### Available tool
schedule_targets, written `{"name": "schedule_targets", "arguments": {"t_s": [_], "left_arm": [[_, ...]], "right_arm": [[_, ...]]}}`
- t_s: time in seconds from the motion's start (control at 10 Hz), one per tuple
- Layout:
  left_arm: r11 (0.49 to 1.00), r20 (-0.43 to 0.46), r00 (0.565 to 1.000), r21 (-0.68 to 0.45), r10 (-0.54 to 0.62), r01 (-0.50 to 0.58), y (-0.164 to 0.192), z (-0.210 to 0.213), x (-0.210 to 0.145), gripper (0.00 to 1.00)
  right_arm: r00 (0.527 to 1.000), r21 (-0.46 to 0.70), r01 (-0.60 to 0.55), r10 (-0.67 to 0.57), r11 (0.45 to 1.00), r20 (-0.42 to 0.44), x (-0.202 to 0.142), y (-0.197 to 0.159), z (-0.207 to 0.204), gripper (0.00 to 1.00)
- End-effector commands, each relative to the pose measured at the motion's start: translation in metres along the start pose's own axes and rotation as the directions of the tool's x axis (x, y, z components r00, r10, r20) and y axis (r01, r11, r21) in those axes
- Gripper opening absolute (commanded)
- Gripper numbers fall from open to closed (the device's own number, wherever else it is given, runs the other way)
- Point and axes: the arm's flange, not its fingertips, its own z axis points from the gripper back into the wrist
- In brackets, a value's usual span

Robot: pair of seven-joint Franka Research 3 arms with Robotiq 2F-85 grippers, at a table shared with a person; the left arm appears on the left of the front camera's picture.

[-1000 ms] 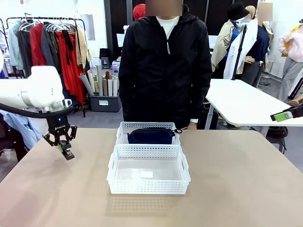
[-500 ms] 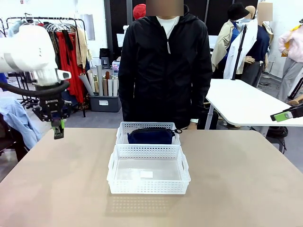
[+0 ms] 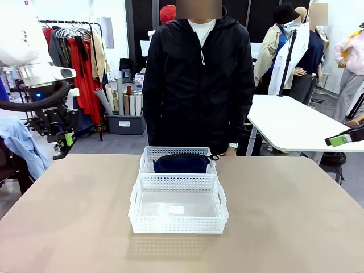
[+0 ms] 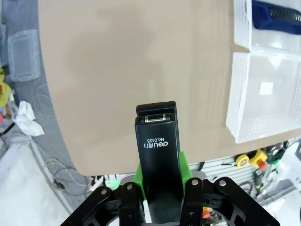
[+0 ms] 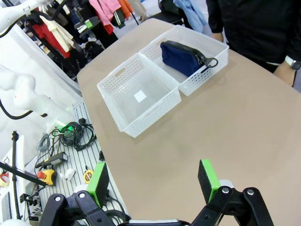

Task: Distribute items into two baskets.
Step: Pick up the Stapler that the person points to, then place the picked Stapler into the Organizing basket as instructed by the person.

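Note:
My left gripper [image 3: 63, 142] hangs high over the table's far left edge, shut on the black stapler [image 4: 156, 141], which sticks out past the green pads [image 4: 184, 162] in the left wrist view. Two white baskets stand end to end at the table's middle. The far basket [image 3: 147, 159] holds the navy pouch [image 3: 182, 164]. The near basket [image 3: 177, 223] has just a small white label on its floor. Off the table's right edge my right gripper [image 5: 153, 181] stands open with nothing between its fingers. Its green pad [image 3: 341, 139] shows at the front view's right edge.
A person in a black jacket [image 3: 196, 79] stands at the far edge right behind the baskets, hands down. A white table [image 3: 296, 122] sits behind on the right, a clothes rack [image 3: 68, 51] behind on the left. Bare tabletop [image 3: 284, 216] lies on either side of the baskets.
My left arm has risen and swung back to the left with the stapler, from low over the table's left part to above its far left edge. Baskets, pouch and right gripper are unmoved.

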Motion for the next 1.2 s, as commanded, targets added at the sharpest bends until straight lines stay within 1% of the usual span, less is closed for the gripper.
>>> {"name": "schedule_targets", "arguments": {"t_s": [0.0, 0.1, 0.2, 0.3, 1.1], "left_arm": [[0.999, -0.018, 0.999, -0.015, -0.046, 0.046, 0.0039, -0.0031, -0.0068, 0.12], [0.998, -0.024, 0.998, -0.019, -0.058, 0.058, 0.0032, -0.0025, -0.0074, 0.12], [1.0, -0.042, 0.999, 0.003, -0.017, 0.018, 0.0015, -0.0018, -0.0068, 0.12], [0.999, -0.015, 0.999, 0.0, -0.036, 0.036, 0.0006, -0.0051, -0.0026, 0.12], [0.999, -0.015, 0.999, 0.0, -0.036, 0.036, 0.0006, -0.0051, -0.0026, 0.12]], "right_arm": [[1.0, 0.0, 0.003, -0.003, 1.0, 0.01, 0.002, 0.001, 0.0, 1.0], [1.0, 0.0, 0.003, -0.003, 1.0, 0.01, 0.002, 0.001, 0.0, 1.0], [1.0, 0.0, 0.003, -0.003, 1.0, 0.01, 0.002, 0.001, 0.0, 1.0], [1.0, 0.0, 0.003, -0.003, 1.0, 0.01, 0.002, 0.001, 0.0, 1.0], [1.0, 0.0, 0.003, -0.003, 1.0, 0.01, 0.002, 0.001, 0.0, 1.0]]}}
